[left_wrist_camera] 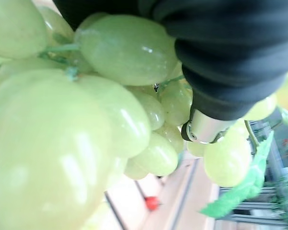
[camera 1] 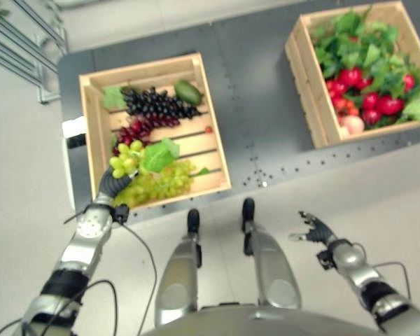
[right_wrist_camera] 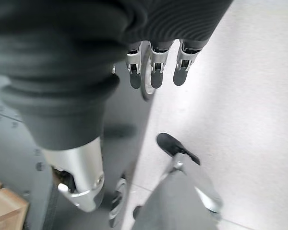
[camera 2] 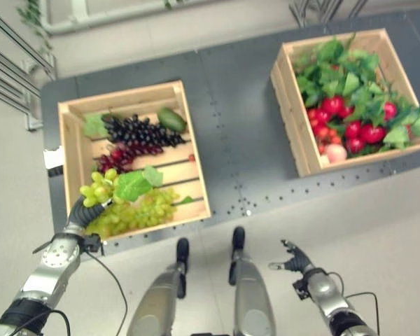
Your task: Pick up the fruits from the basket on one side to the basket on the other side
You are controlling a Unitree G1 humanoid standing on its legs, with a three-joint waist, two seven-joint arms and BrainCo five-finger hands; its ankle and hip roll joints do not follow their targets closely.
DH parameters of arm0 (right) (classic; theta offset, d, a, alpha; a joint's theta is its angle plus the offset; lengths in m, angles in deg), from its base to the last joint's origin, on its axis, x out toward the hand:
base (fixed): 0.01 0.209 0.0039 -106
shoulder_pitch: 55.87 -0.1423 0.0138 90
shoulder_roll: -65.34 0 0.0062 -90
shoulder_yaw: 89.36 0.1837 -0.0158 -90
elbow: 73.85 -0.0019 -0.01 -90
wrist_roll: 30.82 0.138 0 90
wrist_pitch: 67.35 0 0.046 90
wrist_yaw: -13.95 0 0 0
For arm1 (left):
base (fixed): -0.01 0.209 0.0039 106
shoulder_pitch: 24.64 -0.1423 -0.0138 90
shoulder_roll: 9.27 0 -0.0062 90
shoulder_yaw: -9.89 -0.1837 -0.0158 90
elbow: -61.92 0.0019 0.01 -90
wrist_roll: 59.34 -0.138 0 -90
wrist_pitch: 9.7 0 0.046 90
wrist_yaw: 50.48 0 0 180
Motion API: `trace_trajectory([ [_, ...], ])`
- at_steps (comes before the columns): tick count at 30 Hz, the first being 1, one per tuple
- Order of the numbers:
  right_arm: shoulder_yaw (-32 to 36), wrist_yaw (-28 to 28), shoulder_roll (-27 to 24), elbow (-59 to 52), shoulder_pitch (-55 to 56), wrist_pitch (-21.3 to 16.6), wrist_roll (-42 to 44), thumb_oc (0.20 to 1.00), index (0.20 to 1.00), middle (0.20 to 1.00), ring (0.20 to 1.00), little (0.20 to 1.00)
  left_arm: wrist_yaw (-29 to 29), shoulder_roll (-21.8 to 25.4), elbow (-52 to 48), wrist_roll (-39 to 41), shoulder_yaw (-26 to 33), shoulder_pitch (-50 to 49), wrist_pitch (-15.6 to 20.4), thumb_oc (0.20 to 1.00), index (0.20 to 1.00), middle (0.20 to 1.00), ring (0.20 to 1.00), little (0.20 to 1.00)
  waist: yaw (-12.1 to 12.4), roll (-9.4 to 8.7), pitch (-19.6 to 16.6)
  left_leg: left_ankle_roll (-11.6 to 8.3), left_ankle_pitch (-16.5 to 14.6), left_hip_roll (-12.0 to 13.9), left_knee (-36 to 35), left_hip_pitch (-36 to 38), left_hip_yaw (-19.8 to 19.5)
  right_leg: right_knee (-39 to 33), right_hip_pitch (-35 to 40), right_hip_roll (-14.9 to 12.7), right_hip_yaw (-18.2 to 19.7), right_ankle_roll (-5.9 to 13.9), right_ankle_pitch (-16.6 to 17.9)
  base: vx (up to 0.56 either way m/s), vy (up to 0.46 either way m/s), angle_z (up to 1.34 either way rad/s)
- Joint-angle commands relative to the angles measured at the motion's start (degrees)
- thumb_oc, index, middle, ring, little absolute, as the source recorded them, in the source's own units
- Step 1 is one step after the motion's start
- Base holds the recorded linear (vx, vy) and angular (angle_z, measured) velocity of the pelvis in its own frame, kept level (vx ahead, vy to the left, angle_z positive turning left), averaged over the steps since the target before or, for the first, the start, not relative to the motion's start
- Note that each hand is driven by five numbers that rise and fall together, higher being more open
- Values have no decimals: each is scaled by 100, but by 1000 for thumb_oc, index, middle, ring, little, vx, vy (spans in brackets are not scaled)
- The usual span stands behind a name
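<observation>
1. Two wooden crates are sitting well apart on a grey table (camera 1: 252, 112), pale floor all around.
2. Left hand (camera 1: 112, 185) is gripping the green grapes (camera 1: 126, 158) over the left crate (camera 1: 213, 133)'s front corner.
3. Right hand (camera 1: 315, 228) is hanging loose-fingered, empty, off the table's near edge, short of the right crate (camera 1: 308, 84).

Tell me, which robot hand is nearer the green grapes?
Left. The left robot hand is on the green grapes; the right robot hand hangs off the table, far away.

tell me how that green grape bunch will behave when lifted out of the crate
The green grape bunch is probably floppy: its many round grapes hang on thin stems. Their glossy skins could slip in the left robot hand. The leaf looks limp and may trail.
</observation>
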Motion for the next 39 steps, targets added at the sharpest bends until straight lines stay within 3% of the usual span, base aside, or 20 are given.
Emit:
trace_trajectory([
  [1,83,223,-337,-276,314,-24,-77,1000,1000,1000,1000,1000,279,119,-635,237,469,-358,328,200,200,200,200,200,3,-102,-660,78,-122,-207,172,-125,127,-246,380,-64,31,450,13,50,-3,12],
  [9,386,815,-1132,-1197,521,-97,271,1000,1000,1000,1000,1000,699,408,-1039,419,846,-568,354,200,200,200,200,200,54,-174,-1290,78,-80,-147,-290,497,75,-562,970,-46,-140,488,-10,72,-4,8],
  [12,757,1431,-1883,-2007,659,-66,1227,1000,1000,1000,1000,1000,981,794,-1469,794,983,-619,420,200,200,200,200,200,30,-235,-1621,75,-62,-102,-508,803,82,-566,1192,-50,-198,510,-72,95,12,6],
  [13,770,1439,-1896,-2030,680,-52,1237,1000,1000,1000,1000,1000,984,790,-1478,798,984,-627,415,200,200,200,200,200,32,-230,-1619,75,-61,-102,-517,816,81,-565,1201,-50,-199,510,-76,103,13,3],
  [14,811,1717,-2338,-2345,630,-13,1584,1000,1000,1000,1000,1000,1150,1065,-1722,1000,1010,-630,435,200,200,200,200,200,42,-263,-1744,78,-91,-90,-545,938,90,-521,1278,-61,-216,529,-117,69,5,2],
  [15,816,1723,-2347,-2356,637,-4,1593,1000,1000,1000,1000,1000,1153,1063,-1728,1005,1015,-636,431,200,200,200,200,200,41,-260,-1738,78,-94,-90,-546,948,89,-518,1285,-61,-216,529,-122,136,9,7],
  [16,860,1912,-2734,-2722,567,28,2110,1000,1000,1000,1000,1000,1360,1322,-1851,1450,993,-618,495,200,200,200,200,200,37,-290,-1842,78,-129,-90,-560,1083,101,-493,1380,-71,-230,536,-151,106,4,14],
  [22,676,1992,-3201,-3186,-53,-18,2896,1000,1000,1000,1000,1000,1524,1885,-1985,2151,834,-415,517,200,200,200,200,200,78,-321,-2077,66,-201,-63,-581,1333,119,-502,1651,-62,-242,553,-221,84,-5,2],
  [23,424,2115,-3381,-3352,-348,4,3158,1000,1000,1000,1000,1000,1680,2249,-1978,2484,675,-307,476,200,200,200,200,200,100,-323,-2182,57,-196,-45,-621,1383,123,-542,1720,-56,-270,562,-235,35,-8,-1],
  [24,410,2115,-3380,-3345,-364,3,3161,1000,1000,1000,1000,1000,1684,2251,-1970,2489,678,-306,479,200,200,200,200,200,95,-323,-2179,56,-196,-44,-623,1387,122,-544,1724,-56,-271,562,-235,63,-12,2],
  [26,-140,2184,-3726,-3472,-929,5,3370,1000,1000,1000,1000,1000,1949,2935,-1865,2914,392,-60,360,200,200,200,200,200,113,-317,-2313,38,-171,-36,-683,1446,126,-614,1784,-42,-293,571,-214,44,-9,5],
  [30,-759,2055,-3788,-3370,-1778,-29,3756,1000,1000,1000,1000,1000,2011,3610,-1493,3269,-207,721,339,200,200,200,200,200,117,-303,-2437,18,-145,-17,-737,1506,124,-666,1846,-35,-327,578,-187,16,-5,4],
  [32,-922,2000,-3787,-3353,-1997,-45,3830,1000,1000,1000,1000,1000,1979,3699,-1406,3329,-406,987,354,200,200,200,200,200,123,-298,-2454,15,-135,-18,-755,1518,117,-676,1854,-32,-331,577,-182,0,0,0],
  [37,-2037,1938,-3613,-3262,-3210,9,4163,1000,1000,1000,1000,1000,2197,4210,-1369,3742,-1766,2353,222,200,200,200,200,200,116,-296,-2541,5,-126,-21,-756,1552,120,-656,1882,-32,-346,582,-167,0,0,0],
  [39,-2361,1938,-3500,-3190,-3535,24,4185,1000,1000,1000,1000,1000,2181,4173,-1314,3803,-2094,2711,225,200,200,200,200,200,124,-301,-2551,3,-125,-25,-761,1568,119,-652,1891,-32,-346,580,-161,0,0,0],
])
